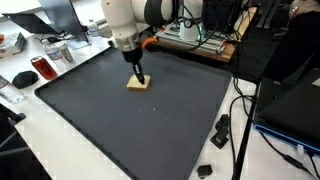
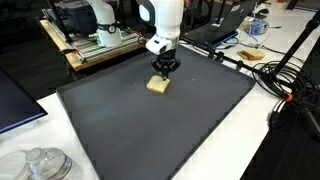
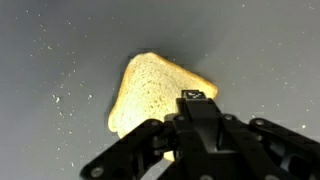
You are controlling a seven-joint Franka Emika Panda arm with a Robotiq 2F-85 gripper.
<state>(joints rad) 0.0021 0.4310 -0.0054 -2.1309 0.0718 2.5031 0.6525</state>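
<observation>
One slice of bread (image 1: 138, 85) lies flat on the dark mat (image 1: 120, 135), toward the mat's edge nearest the arm's base and well in from the mat's corners. The mat covers most of the desk (image 1: 40, 140).

Your hand (image 1: 140, 76) stands upright over the slice, fingers drawn together. In the wrist view the tips (image 3: 195, 97) sit at the crust on one side of the slice. Something holds them apart, so read it as most likely a grip, not just contact. Firm or light: cannot tell.

Step in hand, as I judge it: working the slice with fingers closed on it, a move across the mat. For the next move, go low and slow, tips down at mat level. Bread is soft and may dent or pivot.
</observation>
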